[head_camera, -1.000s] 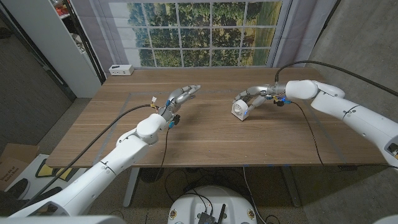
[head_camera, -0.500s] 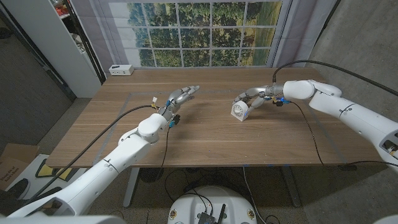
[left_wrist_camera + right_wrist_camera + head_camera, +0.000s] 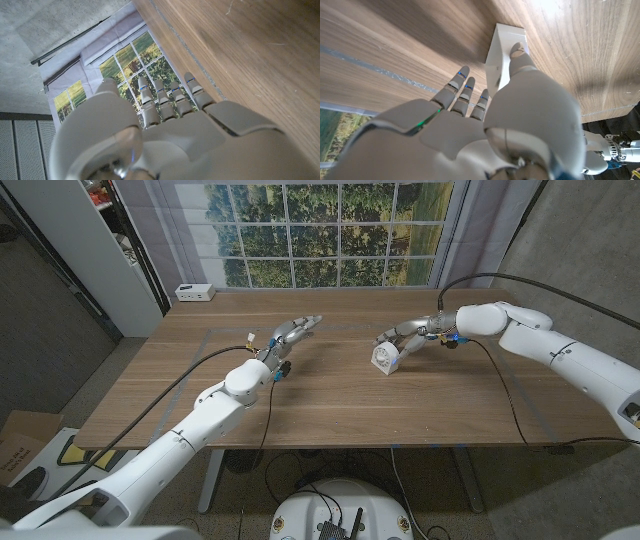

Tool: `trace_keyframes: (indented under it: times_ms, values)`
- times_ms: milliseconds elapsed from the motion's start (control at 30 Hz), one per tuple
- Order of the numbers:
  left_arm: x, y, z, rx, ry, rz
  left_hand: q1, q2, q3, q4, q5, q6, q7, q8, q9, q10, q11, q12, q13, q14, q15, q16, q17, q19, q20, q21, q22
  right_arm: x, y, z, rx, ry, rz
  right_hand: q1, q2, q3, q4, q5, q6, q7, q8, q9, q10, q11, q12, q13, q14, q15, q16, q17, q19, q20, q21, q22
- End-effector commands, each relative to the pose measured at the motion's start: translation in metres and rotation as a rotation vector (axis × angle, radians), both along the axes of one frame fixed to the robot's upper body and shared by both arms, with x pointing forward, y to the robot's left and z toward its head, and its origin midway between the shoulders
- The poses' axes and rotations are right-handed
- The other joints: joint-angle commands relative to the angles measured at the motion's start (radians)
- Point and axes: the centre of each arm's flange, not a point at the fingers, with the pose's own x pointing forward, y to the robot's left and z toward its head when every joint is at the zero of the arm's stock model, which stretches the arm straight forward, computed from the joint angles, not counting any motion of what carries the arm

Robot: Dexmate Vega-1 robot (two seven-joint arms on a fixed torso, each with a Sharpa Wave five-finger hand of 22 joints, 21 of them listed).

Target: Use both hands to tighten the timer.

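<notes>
Right hand [image 3: 408, 336] reaches across the wooden surface [image 3: 330, 395] to the timer [image 3: 386, 356], its thumb lying against the right side of the white casing and its fingers stretched along the far side, so the hand touches the timer without clearly closing around it. The timer is a small white block with squared, smooth plastic sides and a round face turned toward the robot. It stands just under the right hand's fingertips. Left hand [image 3: 290, 332] hovers well apart from it, fingers straight and slightly spread, holding nothing. The surface is brown wood with fine grain and faint taped lines.
</notes>
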Motion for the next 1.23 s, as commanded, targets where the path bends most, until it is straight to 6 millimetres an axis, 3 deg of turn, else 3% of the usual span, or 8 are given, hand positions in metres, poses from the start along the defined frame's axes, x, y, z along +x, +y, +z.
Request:
trace_keyframes:
  times_ms: [33, 233, 300, 400, 600, 800, 1233]
  values:
    - [0.002, -0.008, 0.001, -0.004, -0.01, 0.003, -0.005, 0.002, 0.009, -0.005, -0.003, -0.02, -0.036, -0.006, -0.003, 0.002, 0.006, -0.001, 0.001, -0.004, -0.006, -0.003, 0.001, -0.002, 0.004, -0.001, 0.003, -0.01, -0.017, 0.016, 0.087, 0.023, -0.015, 0.0, -0.017, -0.008, -0.002, 0.008, -0.065, 0.008, 0.003, -0.012, -0.066, 0.018, -0.007, -0.008, -0.05, -0.11, -0.027, -0.012, -0.008, -0.003, -0.007, 0.0]
    - [0.0, -0.011, 0.002, -0.004, -0.013, 0.009, -0.005, 0.001, 0.01, -0.007, -0.004, -0.022, -0.041, -0.005, -0.004, 0.003, 0.005, -0.001, 0.001, -0.005, -0.008, -0.003, 0.001, -0.002, 0.003, -0.001, 0.002, -0.012, -0.04, 0.025, 0.236, 0.054, -0.017, 0.0, -0.024, -0.01, -0.002, 0.008, -0.091, 0.008, 0.008, -0.02, -0.102, 0.022, -0.008, -0.017, -0.076, -0.104, -0.043, -0.028, -0.01, -0.006, -0.011, -0.002]
    - [0.0, -0.012, 0.002, -0.006, -0.017, 0.009, -0.005, 0.001, 0.01, -0.007, -0.004, -0.021, -0.039, -0.005, -0.005, 0.002, 0.005, -0.002, 0.001, -0.003, -0.007, -0.003, 0.0, 0.0, 0.003, 0.0, 0.002, -0.012, -0.051, 0.028, 0.308, 0.064, -0.02, 0.003, -0.027, -0.01, -0.004, 0.009, -0.083, 0.012, 0.015, -0.023, -0.098, 0.022, -0.003, -0.021, -0.071, -0.106, -0.044, -0.037, 0.007, -0.022, -0.007, -0.003]
    - [-0.002, -0.014, 0.004, 0.004, -0.019, 0.01, -0.006, 0.001, 0.011, -0.011, -0.006, 0.009, -0.065, 0.008, -0.009, 0.009, 0.004, 0.0, 0.0, 0.001, -0.013, -0.002, -0.001, 0.002, 0.003, 0.0, 0.002, -0.011, -0.07, 0.031, 0.423, 0.074, -0.021, 0.009, -0.017, -0.005, -0.002, 0.01, -0.062, 0.018, 0.028, -0.029, -0.073, 0.015, 0.009, -0.031, -0.049, -0.119, -0.041, -0.052, 0.036, -0.046, 0.0, -0.005]
    - [0.0, -0.023, 0.01, 0.011, -0.029, -0.002, -0.006, 0.0, 0.012, -0.013, -0.006, 0.002, -0.061, 0.005, -0.011, 0.012, 0.004, 0.001, 0.0, 0.003, -0.019, -0.001, -0.002, 0.006, 0.003, 0.002, 0.001, -0.013, -0.108, 0.033, 0.646, 0.081, -0.015, -0.017, 0.021, -0.002, 0.021, -0.002, -0.008, 0.019, 0.047, -0.038, -0.017, 0.013, 0.025, -0.05, -0.005, -0.141, -0.03, -0.077, 0.077, -0.087, 0.005, -0.008]
    - [0.001, -0.029, 0.016, 0.021, -0.037, -0.007, -0.006, 0.001, 0.013, -0.015, -0.007, 0.004, -0.061, 0.006, -0.013, 0.015, 0.004, 0.002, 0.0, 0.004, -0.021, -0.001, -0.002, 0.009, 0.003, 0.002, 0.001, -0.015, -0.135, 0.034, 0.775, 0.09, -0.016, -0.013, 0.025, 0.001, 0.016, -0.007, 0.025, 0.025, 0.055, -0.042, 0.015, 0.006, 0.032, -0.06, 0.022, -0.146, -0.026, -0.093, 0.093, -0.092, 0.005, -0.01]
    - [0.001, -0.034, 0.023, 0.04, -0.013, -0.01, -0.006, 0.002, 0.016, -0.019, -0.008, 0.016, -0.063, 0.01, -0.018, 0.024, 0.003, 0.005, -0.001, 0.013, -0.027, 0.0, -0.004, 0.013, 0.002, 0.004, 0.001, -0.012, -0.162, 0.03, 0.896, 0.086, -0.053, -0.005, 0.049, 0.013, 0.014, -0.006, 0.058, 0.027, 0.062, -0.045, 0.043, -0.008, 0.036, -0.073, 0.038, -0.157, -0.025, -0.11, 0.098, -0.099, -0.001, -0.01]
